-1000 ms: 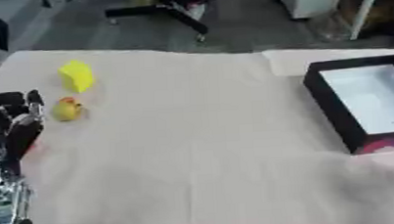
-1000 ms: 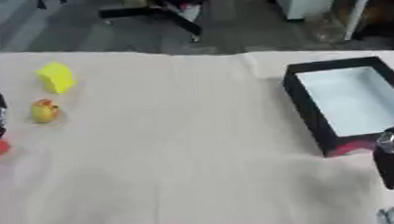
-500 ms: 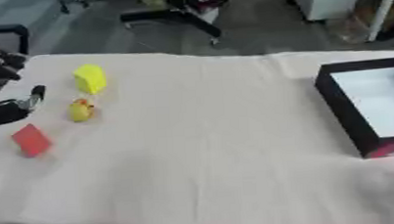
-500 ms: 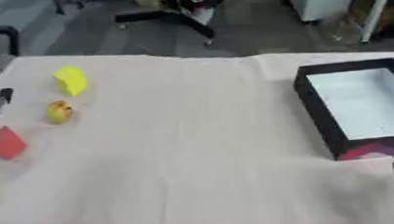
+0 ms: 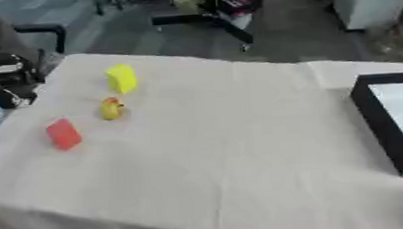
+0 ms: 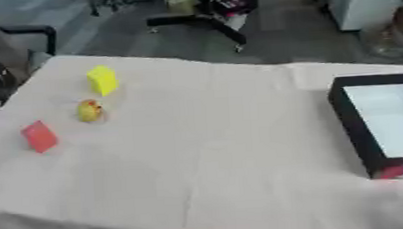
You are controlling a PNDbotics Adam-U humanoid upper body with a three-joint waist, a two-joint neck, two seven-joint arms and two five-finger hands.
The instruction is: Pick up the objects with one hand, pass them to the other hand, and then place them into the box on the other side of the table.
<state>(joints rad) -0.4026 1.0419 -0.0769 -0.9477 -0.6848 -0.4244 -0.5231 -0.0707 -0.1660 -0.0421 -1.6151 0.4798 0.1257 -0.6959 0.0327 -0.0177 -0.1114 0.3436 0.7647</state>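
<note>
Your left hand (image 5: 1,81) sits off the table's left edge; I cannot tell its fingers' state. The right hand is unseen. Reach for the red block (image 5: 64,134), nearest you, beside the apple (image 5: 111,108) and yellow block (image 5: 121,78); the box (image 5: 373,121) lies far right.

Between the three small yellow and red objects (image 5: 111,108) at left and the black-walled box (image 6: 352,119) at right, the cloth-covered table (image 5: 233,134) lies open.

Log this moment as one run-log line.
left hand: table's left edge, holding nothing | yellow block, apple, red block: on table | box: empty
</note>
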